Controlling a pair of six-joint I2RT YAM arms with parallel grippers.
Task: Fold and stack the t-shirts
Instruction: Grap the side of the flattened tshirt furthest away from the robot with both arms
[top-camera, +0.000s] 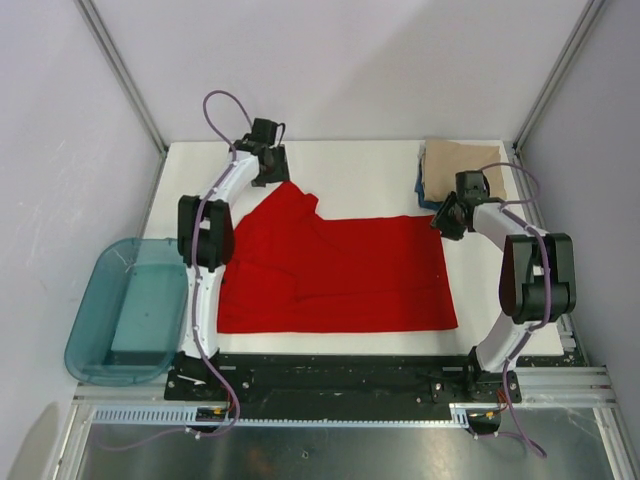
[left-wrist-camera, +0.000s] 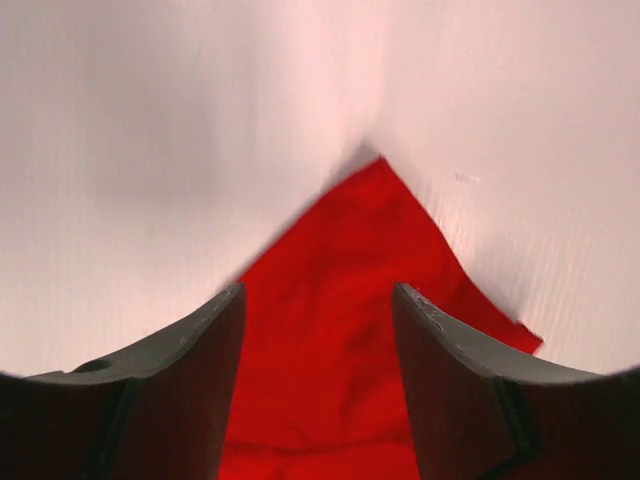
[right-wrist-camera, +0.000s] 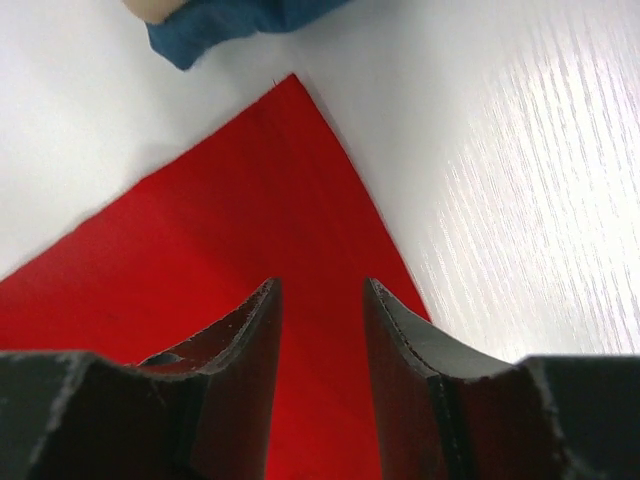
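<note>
The bright red short-sleeved cloth t-shirt (top-camera: 340, 275) lies spread across the middle of the white table (top-camera: 380, 165). It is mostly flat, with some creases and overlapping layers on its left half. A pointed flap sticks out at its far left corner.

The left gripper (left-wrist-camera: 318, 292) sits over that far left corner. Its two dark fingers (left-wrist-camera: 205, 370) stand wide apart, with the red point showing in the gap between them (the cloth looks to be lying on the table and not pinched). It has hold of nothing.

The right gripper (right-wrist-camera: 321, 285) sits over the red shirt's far right corner. Its fingers (right-wrist-camera: 255, 350) are parted too, though more narrowly than the left pair. The red cloth runs flat under and between them, ungripped as far as the wrist view shows.

Just beyond the red shirt's far right corner lies a folded tan cloth shirt (top-camera: 462, 160). It rests on a folded dark blue cloth shirt (top-camera: 428, 195), whose edge peeks out on the side nearest the red one.

A translucent teal plastic tub (top-camera: 95, 340) sits well off the red shirt's left side, past the left arm.
</note>
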